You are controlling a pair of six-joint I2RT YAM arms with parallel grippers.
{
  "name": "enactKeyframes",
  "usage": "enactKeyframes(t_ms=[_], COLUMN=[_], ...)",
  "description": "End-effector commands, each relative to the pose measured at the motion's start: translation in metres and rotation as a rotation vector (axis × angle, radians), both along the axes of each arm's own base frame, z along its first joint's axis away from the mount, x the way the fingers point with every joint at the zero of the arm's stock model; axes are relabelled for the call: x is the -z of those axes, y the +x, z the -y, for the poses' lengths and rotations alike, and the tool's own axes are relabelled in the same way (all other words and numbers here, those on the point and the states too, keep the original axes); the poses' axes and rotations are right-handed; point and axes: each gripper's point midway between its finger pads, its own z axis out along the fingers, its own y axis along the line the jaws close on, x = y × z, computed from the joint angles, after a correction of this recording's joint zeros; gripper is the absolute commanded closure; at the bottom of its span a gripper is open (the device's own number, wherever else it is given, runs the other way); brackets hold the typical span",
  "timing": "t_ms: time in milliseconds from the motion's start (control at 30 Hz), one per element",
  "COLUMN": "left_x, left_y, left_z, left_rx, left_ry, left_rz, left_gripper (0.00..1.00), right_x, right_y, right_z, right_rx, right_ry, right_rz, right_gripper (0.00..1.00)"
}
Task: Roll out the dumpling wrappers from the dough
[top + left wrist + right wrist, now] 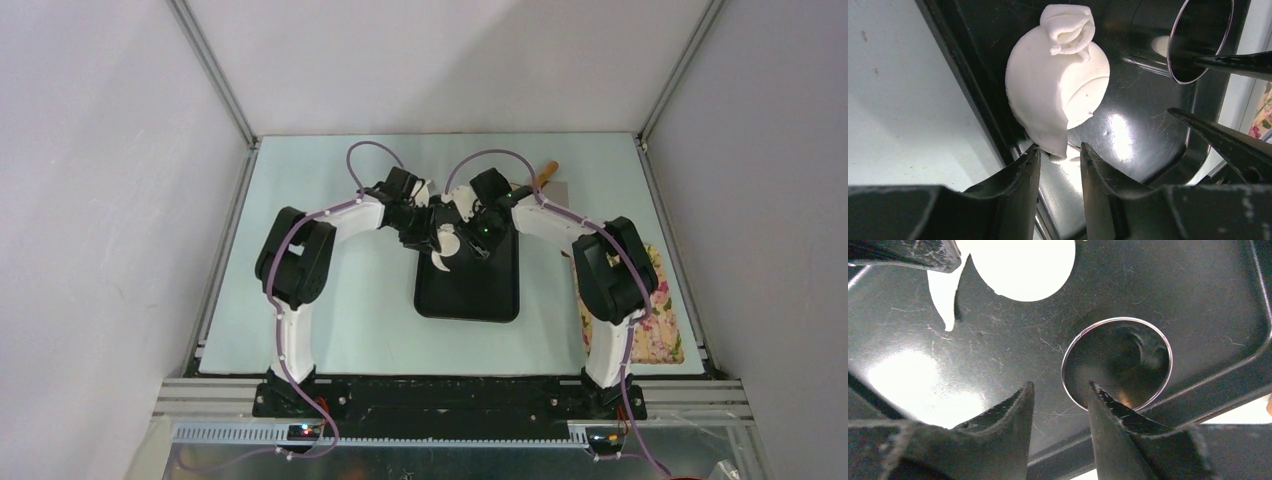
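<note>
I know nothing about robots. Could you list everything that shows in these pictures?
Table: one, pale blue-green top, between white walls.
Tray: one, black, middle of the table.
Dough: one, white, flattened with a folded bit, at the tray's far end.
Steel cup: one, shiny, on the tray beside the dough.
Wooden stick: one, brown, beyond the tray, mostly hidden; perhaps a rolling pin.
Flowery cloth: one, pink and yellow, at the table's right edge.
Left arm and right arm: white and black, purple cables, meeting over the tray.
Left gripper: black, dough's edge between its fingers; grip unclear.
Right gripper: black, open, at the cup's rim.
</note>
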Motion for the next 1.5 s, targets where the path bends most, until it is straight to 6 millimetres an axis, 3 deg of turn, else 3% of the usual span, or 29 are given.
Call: enactKeyframes(t_ms=[0, 133, 233, 267, 433, 633, 867, 1033, 1267, 1467], left_x=[-0.002, 0.001, 0.002, 0.003, 0.000, -0.017, -0.039, -0.052, -0.054, -0.060], left_y=[0.013, 0.013, 0.013, 0.013, 0.009, 0.001, -0.014, -0.026, -0.031, -0.035], left_z=[0.003, 0.005, 0.006, 0.006, 0.011, 0.023, 0.037, 0.044, 0.045, 0.047], left_rx=[-0.015, -0.013, -0.012, -0.012, 0.001, 0.041, 0.109, 0.163, 0.175, 0.191], left_ry=[0.005, 0.002, -0.002, -0.002, -0.031, -0.116, -0.218, -0.284, -0.300, -0.329], left_rz=[0.027, 0.017, 0.014, 0.009, -0.008, -0.036, -0.065, -0.089, -0.103, -0.115], left_gripper=[0.60, 0.64, 0.70, 0.71, 0.86, 0.98, 1.00, 1.00, 1.00, 1.00], right_x=[0.005, 0.012, 0.016, 0.016, 0.001, -0.042, -0.070, -0.068, -0.061, -0.044], right_y=[0.009, 0.012, 0.012, 0.011, 0.007, 0.002, -0.003, -0.009, -0.020, -0.025], right_z=[0.001, 0.003, 0.001, 0.000, -0.012, -0.031, -0.046, -0.051, -0.068, -0.068], right_rx=[0.017, 0.021, 0.014, 0.012, -0.011, -0.028, -0.067, -0.089, -0.117, -0.108], right_ry=[-0.019, -0.034, -0.038, -0.038, 0.019, 0.160, 0.237, 0.238, 0.239, 0.181], right_rz=[0.031, 0.034, 0.031, 0.031, 0.038, 0.069, 0.089, 0.066, 0.064, 0.062], right_gripper=[0.56, 0.74, 0.97, 1.00, 1.00, 1.00, 1.00, 1.00, 1.00, 1.00])
